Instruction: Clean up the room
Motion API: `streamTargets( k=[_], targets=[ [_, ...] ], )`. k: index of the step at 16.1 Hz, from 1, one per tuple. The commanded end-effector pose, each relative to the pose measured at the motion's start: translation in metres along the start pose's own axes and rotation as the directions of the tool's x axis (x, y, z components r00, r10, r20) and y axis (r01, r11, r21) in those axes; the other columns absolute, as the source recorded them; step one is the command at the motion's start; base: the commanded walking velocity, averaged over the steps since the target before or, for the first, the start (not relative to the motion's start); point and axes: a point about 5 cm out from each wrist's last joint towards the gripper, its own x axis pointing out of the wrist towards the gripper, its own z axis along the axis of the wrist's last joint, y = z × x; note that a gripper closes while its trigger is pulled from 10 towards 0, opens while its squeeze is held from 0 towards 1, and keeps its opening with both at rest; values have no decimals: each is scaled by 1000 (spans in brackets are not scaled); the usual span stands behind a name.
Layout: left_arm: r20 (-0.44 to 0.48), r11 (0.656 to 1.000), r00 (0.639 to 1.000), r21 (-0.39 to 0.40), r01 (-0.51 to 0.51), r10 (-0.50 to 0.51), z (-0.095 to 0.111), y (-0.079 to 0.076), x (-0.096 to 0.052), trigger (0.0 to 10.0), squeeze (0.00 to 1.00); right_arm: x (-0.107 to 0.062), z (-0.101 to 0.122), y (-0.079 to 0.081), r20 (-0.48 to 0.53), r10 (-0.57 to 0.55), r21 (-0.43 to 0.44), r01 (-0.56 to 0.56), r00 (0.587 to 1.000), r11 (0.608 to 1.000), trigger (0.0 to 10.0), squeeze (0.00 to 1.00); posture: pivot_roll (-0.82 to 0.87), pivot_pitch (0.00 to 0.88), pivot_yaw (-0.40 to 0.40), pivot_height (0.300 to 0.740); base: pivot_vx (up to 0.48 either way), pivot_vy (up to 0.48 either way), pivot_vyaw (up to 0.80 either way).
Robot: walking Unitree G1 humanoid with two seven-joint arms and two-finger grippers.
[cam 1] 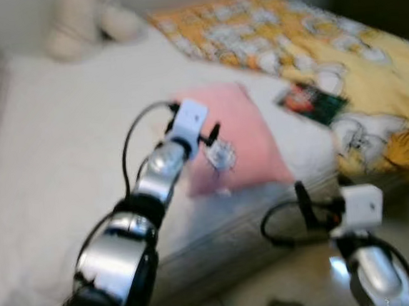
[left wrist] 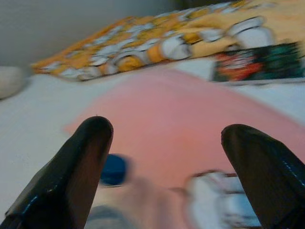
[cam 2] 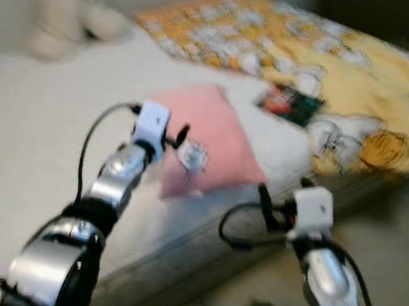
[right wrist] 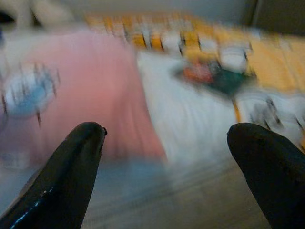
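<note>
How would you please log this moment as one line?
left gripper: open, over pink pillow | right gripper: open, beside bed edge | views blurred

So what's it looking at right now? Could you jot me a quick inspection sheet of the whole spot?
Surface: white bed, edge facing the robot.
Job's things: pink pillow with a small printed design, lying flat near the bed's edge; dark book beside it.
Clutter: yellow patterned blanket across the far side; pale plush toy at the back.
Hands: left hand open, over the pillow; right hand open, low beside the bed's edge.
Cables: black cable looping at the left wrist, another by the right.
Surroundings: pale floor below; picture blurred.
</note>
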Motion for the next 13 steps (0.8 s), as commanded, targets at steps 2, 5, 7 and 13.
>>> streamTargets(
  k=[2, 5, 7, 13],
  targets=[
    [-31, 999, 999, -2, -35, 35, -5, 5, -1, 10000, 0, -1, 7, 2, 15, 6, 3, -6, 1000, 1000, 10000, 0, -259, 90, 66, 740, 0, 0, 0],
    [-22, 997, 997, -10, -76, 76, -7, 13, -3, 10000, 0, -3, 6, 6, 2, 24, -7, -24, 1000, 1000, 10000, 0, -266, 83, 77, 740, 0, 0, 0],
    [73, 989, 990, -92, -114, 121, -13, 31, -19, 10000, 0, 1, 15, 7, 31, 30, -23, -29, 999, 999, 10000, 0, -274, 61, 98, 740, 0, 0, 0],
    [110, 972, 981, -187, -139, 162, -57, 31, -132, 10000, 0, 15, 15, 10, 52, 45, 1, -45, 998, 999, 10000, 0, -131, 0, 72, 740, 0, 0, 0]
  ],
)
